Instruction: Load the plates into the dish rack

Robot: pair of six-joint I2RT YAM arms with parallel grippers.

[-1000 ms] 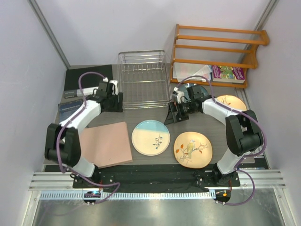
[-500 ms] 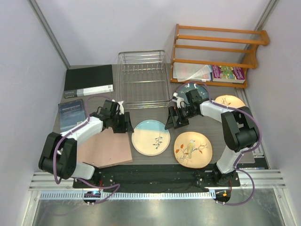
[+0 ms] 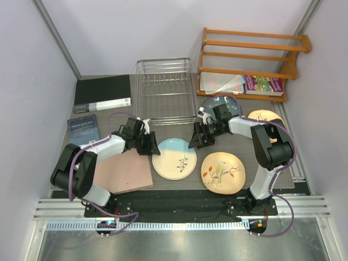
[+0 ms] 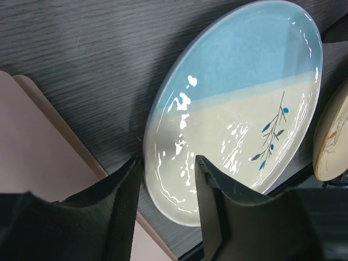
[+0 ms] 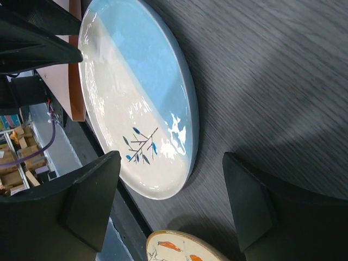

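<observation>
The cream-and-light-blue plate [image 3: 174, 159] lies flat on the table in front of the dish rack [image 3: 166, 89]. My left gripper [image 3: 149, 145] is at the plate's left rim. In the left wrist view the gripper [image 4: 168, 159] is open and straddles the rim of this plate [image 4: 244, 103]. My right gripper [image 3: 196, 140] sits at the plate's upper right. It is open wide [image 5: 171, 157] over the edge of the plate [image 5: 125, 92]. The bird plate [image 3: 223, 172] lies to the right. The dark teal plate [image 3: 223, 102] and the branch plate [image 3: 266, 117] are behind my right arm.
A pink board [image 3: 122, 166] lies left of the plate, under my left arm. A black binder [image 3: 102, 91] and a blue book [image 3: 82, 128] are at the far left. The orange wooden shelf [image 3: 250, 54] with books [image 3: 263, 84] stands at the back right.
My left gripper has swung from beside the rack down to the plate's left rim, its jaws narrowing. My right gripper has edged toward the plate's right side and narrowed slightly.
</observation>
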